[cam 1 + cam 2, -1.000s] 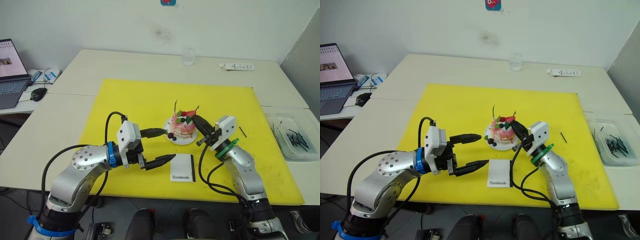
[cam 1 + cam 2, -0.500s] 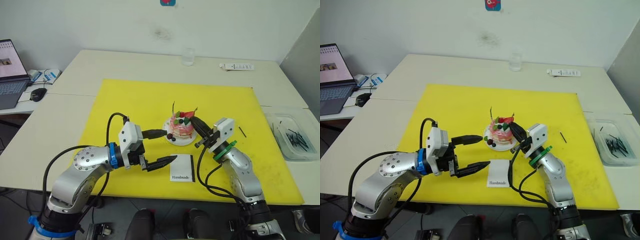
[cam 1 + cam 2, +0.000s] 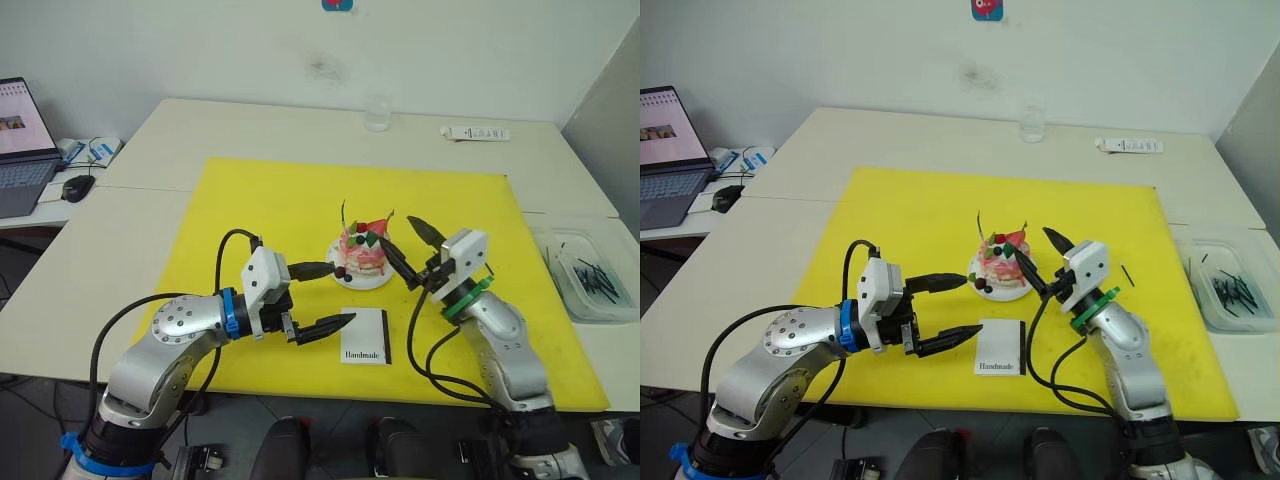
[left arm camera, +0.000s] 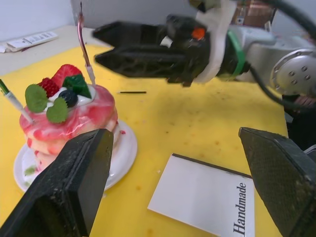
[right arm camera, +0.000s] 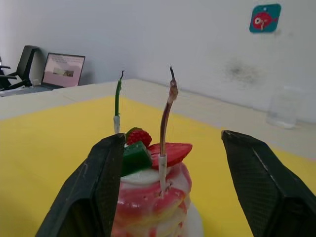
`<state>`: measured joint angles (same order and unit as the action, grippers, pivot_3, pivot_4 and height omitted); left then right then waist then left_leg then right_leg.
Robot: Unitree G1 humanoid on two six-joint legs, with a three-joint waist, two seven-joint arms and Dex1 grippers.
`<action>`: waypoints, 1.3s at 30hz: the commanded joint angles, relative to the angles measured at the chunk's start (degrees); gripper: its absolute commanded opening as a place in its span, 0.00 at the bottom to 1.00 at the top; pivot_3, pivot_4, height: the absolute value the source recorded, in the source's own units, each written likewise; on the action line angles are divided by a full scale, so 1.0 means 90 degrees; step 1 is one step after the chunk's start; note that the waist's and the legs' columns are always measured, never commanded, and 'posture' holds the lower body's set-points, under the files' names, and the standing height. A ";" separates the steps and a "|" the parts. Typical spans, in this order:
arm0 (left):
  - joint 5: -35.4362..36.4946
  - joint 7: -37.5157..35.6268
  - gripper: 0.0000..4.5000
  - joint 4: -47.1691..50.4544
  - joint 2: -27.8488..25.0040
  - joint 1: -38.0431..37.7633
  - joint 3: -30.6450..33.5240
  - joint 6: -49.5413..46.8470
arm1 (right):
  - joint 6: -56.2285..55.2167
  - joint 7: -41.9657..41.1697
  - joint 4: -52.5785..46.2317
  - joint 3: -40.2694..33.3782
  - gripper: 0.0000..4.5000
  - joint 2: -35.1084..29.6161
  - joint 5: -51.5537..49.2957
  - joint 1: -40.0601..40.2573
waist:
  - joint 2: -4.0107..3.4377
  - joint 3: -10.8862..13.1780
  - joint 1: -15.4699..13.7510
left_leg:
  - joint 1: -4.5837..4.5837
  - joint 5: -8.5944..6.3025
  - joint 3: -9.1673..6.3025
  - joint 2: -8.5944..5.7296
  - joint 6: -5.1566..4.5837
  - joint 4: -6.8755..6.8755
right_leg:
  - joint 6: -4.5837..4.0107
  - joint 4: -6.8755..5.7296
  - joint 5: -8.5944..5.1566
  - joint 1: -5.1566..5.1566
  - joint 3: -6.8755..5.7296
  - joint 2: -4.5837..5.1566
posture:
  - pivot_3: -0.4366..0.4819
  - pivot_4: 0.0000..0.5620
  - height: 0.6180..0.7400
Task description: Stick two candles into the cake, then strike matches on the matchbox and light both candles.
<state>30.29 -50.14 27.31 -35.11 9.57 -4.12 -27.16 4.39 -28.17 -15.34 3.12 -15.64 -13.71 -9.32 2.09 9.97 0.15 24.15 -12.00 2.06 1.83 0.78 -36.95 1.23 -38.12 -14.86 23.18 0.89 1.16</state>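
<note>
The pink cake stands on its small white plate mid-mat, with two thin candles upright in it: a green one and a brownish one. My right gripper is open just right of the cake, one finger on each side of the brownish candle without touching it. The open left gripper hovers left of the cake, empty. In front of the cake the white matchbox lies flat. One loose match lies on the mat at the right.
A yellow mat covers the table's middle. A clear tray of dark matches sits at the right edge. A glass and a white remote stand at the back. Laptop and mouse are far left.
My right gripper has opened and let go of the brownish candle, which stays upright in the cake, and the arm has drawn back a little to the right. The left gripper barely moved.
</note>
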 commanded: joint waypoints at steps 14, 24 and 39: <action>0.3097 0.0753 1.00 -0.0771 -0.0456 0.0767 0.0718 -0.4931 | 0.2461 -0.1299 -0.2077 -0.0497 0.38 -0.2705 -0.0732 0.1328 | 0.0000 0.0001 0.0001 | -0.0012 0.0000 -0.0006 -0.0003 0.0000 -0.0003 | -0.0029 -0.0010 -0.0018 -0.0006 -0.0009 -0.0002 | 0.48 0.27 0.98; 0.3203 0.1689 1.00 -0.1956 0.0645 0.1713 0.0674 -0.6305 | 0.3020 -0.1537 -0.2039 -0.0048 0.01 -0.3137 -0.0422 0.1250 | 0.0003 0.0001 0.0001 | -0.0003 0.0000 -0.0005 -0.0013 0.0000 -0.0003 | 0.0001 -0.0003 -0.0004 -0.0002 -0.0005 -0.0009 | 0.48 0.27 0.98; 0.2979 0.2130 1.00 -0.2213 0.1329 0.1673 0.0763 -0.6607 | 0.4015 -0.1634 -0.2309 0.1115 0.01 -0.3157 -0.0226 0.0498 | 0.0003 -0.0005 -0.0030 | -0.0005 0.0000 -0.0006 -0.0024 0.0000 -0.0012 | 0.0014 0.0004 0.0005 -0.0013 -0.0004 0.0003 | 0.48 0.27 0.98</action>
<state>57.55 -31.68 7.15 -24.08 25.46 3.46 -85.91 39.54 -42.48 -33.89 12.59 -44.32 -15.31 -4.11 2.12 9.93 -0.12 24.11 -11.99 2.01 1.62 0.78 -37.06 1.36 -38.07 -14.81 23.06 0.86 1.20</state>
